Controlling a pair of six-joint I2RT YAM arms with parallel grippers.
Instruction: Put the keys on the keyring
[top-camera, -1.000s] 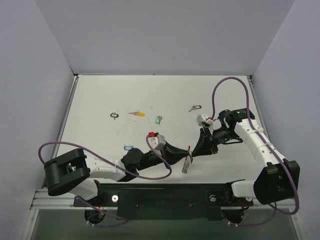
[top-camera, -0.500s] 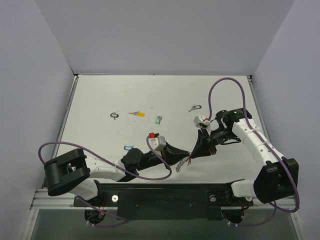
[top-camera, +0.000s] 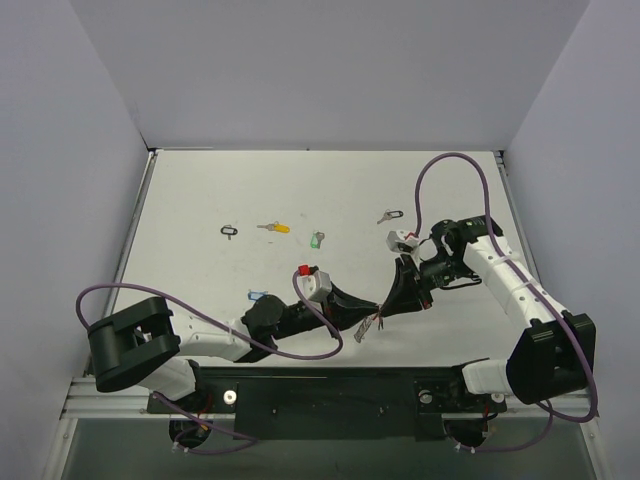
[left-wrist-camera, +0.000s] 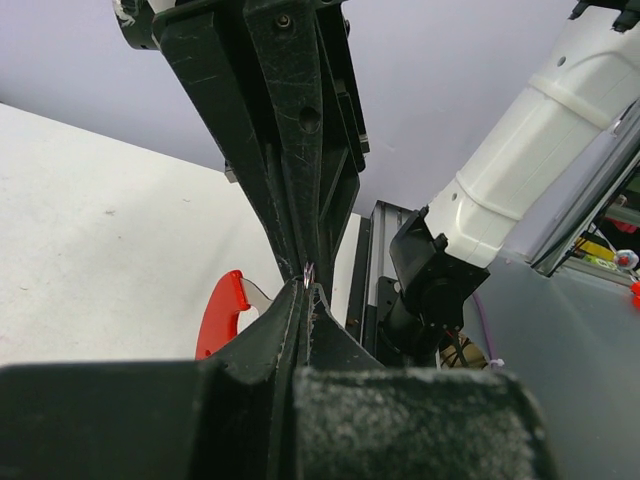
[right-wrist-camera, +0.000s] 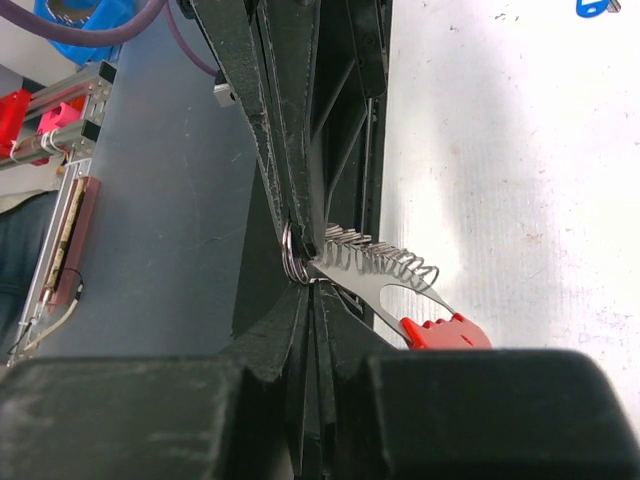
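Holding my two pincers tip to tip well above the near middle of the table (top-camera: 200, 190), I have the keyring (top-camera: 366, 328) caught right where they meet. My left pincer (top-camera: 371, 316) reaches in flat from the left, its fingers pressed together on the keyring. My right pincer (top-camera: 388, 308) slants down from the right, and its fingers too are squeezed tight, with the keyring's silver ring (right-wrist-camera: 289, 255) nipped at their tips. From my right wrist I see that ring standing at the seam between the two pairs of fingertips. A chain of small wire loops (right-wrist-camera: 385, 262) and a flat slotted metal strip trail away from it toward the table, and the strip ends in the red band (right-wrist-camera: 445, 331). From my left wrist only a glint of metal shows at the seam, with the red band curving out to the left of my fingers above the white surface. The keys (top-camera: 276, 228) lie loose on the table, all well apart from the keyring. The blue-tagged key (top-camera: 257, 296) is nearest, close beside my left arm (top-camera: 215, 342). Farther out a black-tagged key (top-camera: 230, 231), the yellow-tagged key (top-camera: 277, 228) and the green-tagged key (top-camera: 316, 240) form a loose row. A second black-tagged key (top-camera: 389, 215) rests beyond my right pincer.
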